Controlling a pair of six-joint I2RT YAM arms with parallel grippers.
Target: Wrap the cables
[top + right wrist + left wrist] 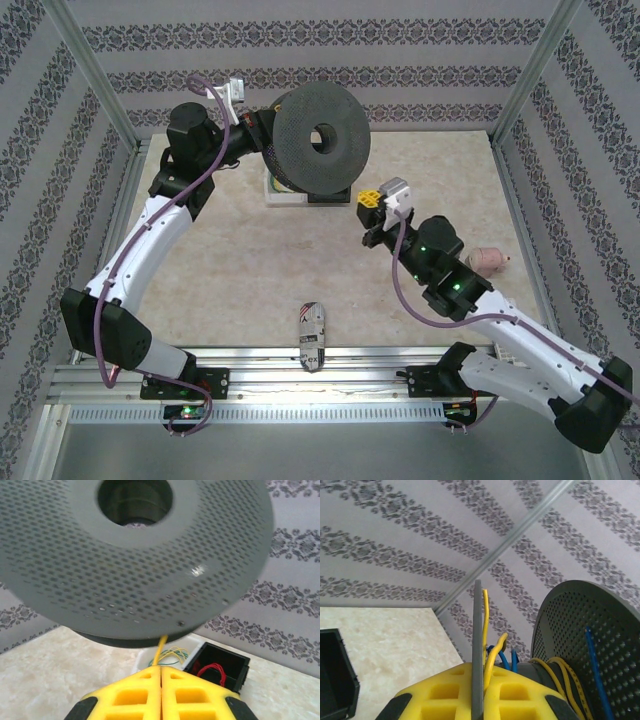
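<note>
The left claw (pixel 478 684) is clenched on the thin edge of one flange of a grey perforated spool (pixel 345 162), holding it up off the desk (pixel 250 270) at the far side. The yellow cable (pixel 485 622) lies right against that claw: one strand rises beside the gripped flange, pressed between it and a yellow finger, and another curls out just next to it. More yellow turns sit on the spool's hub between the two flanges, alongside a blue wire (pixel 592 665). The right claw (pixel 161 677) is clamped shut below the spool's near flange, its two yellow fingers meeting on a short length of yellow cable that comes out of their tips and runs straight up to the underside of the spool. Beyond this claw, on the desk under the spool, stand a white bin (pixel 142 662) with thin yellow and green wires in it and, touching its side, a black bin (pixel 242 672) holding a red wire.
</note>
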